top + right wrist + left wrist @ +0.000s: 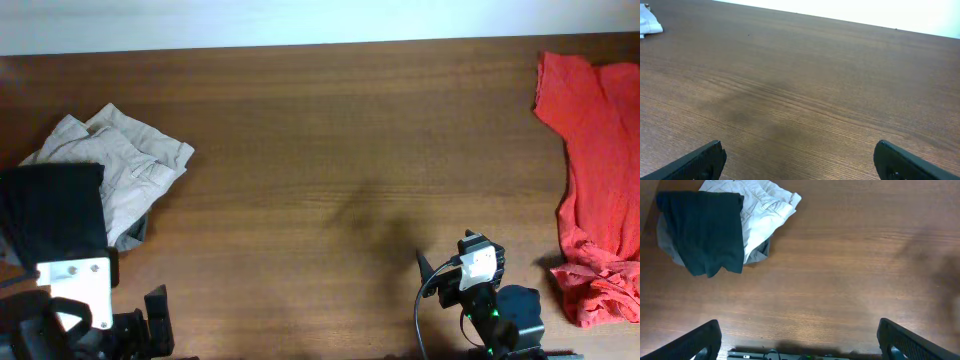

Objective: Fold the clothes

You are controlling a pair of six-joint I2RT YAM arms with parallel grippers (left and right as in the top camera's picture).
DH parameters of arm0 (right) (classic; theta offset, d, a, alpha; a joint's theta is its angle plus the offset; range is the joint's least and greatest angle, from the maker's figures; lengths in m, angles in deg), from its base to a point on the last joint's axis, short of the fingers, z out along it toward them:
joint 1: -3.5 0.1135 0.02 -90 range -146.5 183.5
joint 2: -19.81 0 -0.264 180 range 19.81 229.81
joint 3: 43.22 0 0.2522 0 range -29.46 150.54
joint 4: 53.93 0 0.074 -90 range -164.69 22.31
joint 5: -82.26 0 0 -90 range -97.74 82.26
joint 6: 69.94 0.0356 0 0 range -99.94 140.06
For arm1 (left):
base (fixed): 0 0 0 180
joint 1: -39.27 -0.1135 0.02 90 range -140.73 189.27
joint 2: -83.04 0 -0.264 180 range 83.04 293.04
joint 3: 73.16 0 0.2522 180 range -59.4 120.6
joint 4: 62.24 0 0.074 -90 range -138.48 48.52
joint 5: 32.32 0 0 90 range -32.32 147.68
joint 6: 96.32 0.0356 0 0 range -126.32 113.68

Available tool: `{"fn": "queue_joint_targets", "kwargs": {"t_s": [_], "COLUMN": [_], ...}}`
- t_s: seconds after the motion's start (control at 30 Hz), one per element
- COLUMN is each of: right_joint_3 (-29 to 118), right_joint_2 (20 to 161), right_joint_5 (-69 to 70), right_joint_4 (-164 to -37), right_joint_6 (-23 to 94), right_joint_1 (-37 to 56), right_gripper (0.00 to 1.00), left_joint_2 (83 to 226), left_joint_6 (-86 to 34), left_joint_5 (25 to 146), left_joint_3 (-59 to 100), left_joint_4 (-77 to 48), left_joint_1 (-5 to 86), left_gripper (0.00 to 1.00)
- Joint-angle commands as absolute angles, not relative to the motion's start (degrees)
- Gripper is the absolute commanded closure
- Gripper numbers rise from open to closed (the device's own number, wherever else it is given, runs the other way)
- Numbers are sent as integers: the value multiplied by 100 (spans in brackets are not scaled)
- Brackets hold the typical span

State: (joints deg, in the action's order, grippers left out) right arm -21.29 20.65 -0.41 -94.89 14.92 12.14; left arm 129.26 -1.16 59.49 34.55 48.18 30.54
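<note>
The black T-shirt (pixel 55 210) lies folded at the worktop's (pixel 330 130) left edge, overlapping the beige trousers (pixel 135 165); the left tool (pixel 800 339), fingers wide apart and empty, sits just beside it at the near edge; the right tool (pixel 800 160) (likewise spread, holding nothing) stands well apart; red garments (pixel 600 170) line the right edge.

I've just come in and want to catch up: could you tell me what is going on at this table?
Nothing is being handled right now. Both arms are at the near side of the table, with the left gripper and the right gripper open and empty over bare wood. The black T-shirt lies at the left as a compact rectangle, partly on top of the crumpled beige trousers. The red garments lie bunched at the right edge, with no gripper near them.
</note>
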Motion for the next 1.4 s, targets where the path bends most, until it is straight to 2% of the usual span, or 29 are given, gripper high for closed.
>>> {"fn": "queue_joint_targets", "kwargs": {"t_s": [0.0, 0.63, 0.83, 1.13, 1.37], "right_joint_3": [-2175, -2175, -2175, -2175, -2175], "right_joint_2": [2002, 2002, 2002, 2002, 2002], "right_joint_5": [-52, -54, -52, -52, -52], "right_joint_4": [-9471, -9469, -9471, -9471, -9469], "right_joint_6": [1450, 1450, 1450, 1450, 1450], "right_joint_1": [1169, 1169, 1169, 1169, 1169], "right_gripper": [1, 1, 1, 1, 1], "left_joint_2": [12919, 12889, 12530, 11204, 10224], "left_joint_6": [-43, -43, -39, -41, -41], "left_joint_5": [5892, 5876, 5944, 6351, 6432], "left_joint_3": [3447, 3427, 2861, 234, -1377], "left_joint_4": [4818, 4680, 3157, 744, 246], "left_joint_1": [3087, 3087, 3087, 3087, 3087], "left_gripper": [1, 1, 1, 1, 1]}}
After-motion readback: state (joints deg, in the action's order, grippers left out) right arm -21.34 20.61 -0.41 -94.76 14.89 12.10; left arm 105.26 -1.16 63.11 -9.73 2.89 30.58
